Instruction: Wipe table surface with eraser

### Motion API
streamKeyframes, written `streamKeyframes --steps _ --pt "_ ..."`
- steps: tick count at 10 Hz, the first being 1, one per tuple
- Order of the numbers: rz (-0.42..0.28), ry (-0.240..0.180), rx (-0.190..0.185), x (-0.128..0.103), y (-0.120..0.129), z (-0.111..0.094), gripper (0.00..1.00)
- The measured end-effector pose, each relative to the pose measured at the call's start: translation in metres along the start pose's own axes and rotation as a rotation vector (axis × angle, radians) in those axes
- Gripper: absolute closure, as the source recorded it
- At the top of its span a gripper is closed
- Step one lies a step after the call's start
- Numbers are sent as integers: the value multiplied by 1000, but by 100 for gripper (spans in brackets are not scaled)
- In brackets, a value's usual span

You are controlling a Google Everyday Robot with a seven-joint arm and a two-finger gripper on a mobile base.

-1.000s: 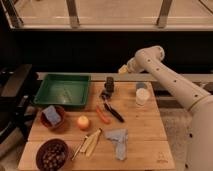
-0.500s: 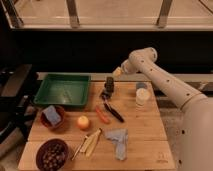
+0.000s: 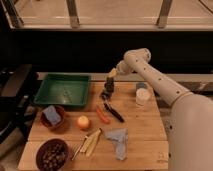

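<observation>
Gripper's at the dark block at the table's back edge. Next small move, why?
Probably lower the gripper straight down onto the dark upright block, likely the eraser: the gripper sits just above its top, and the block stands on the wooden table, not yet lifted.

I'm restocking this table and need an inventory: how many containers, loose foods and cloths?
Containers: 4 (green tray, white cup, left bowl, front bowl)
Loose foods: 3 (orange fruit, carrot, banana)
Cloths: 1 (blue cloth)
Total: 8
The gripper hangs over a dark object at the back of the table.
</observation>
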Motion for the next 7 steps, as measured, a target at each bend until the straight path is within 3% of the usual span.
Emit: streamKeyframes --steps 7 --pt "-10 73 -65 15 34 29 35"
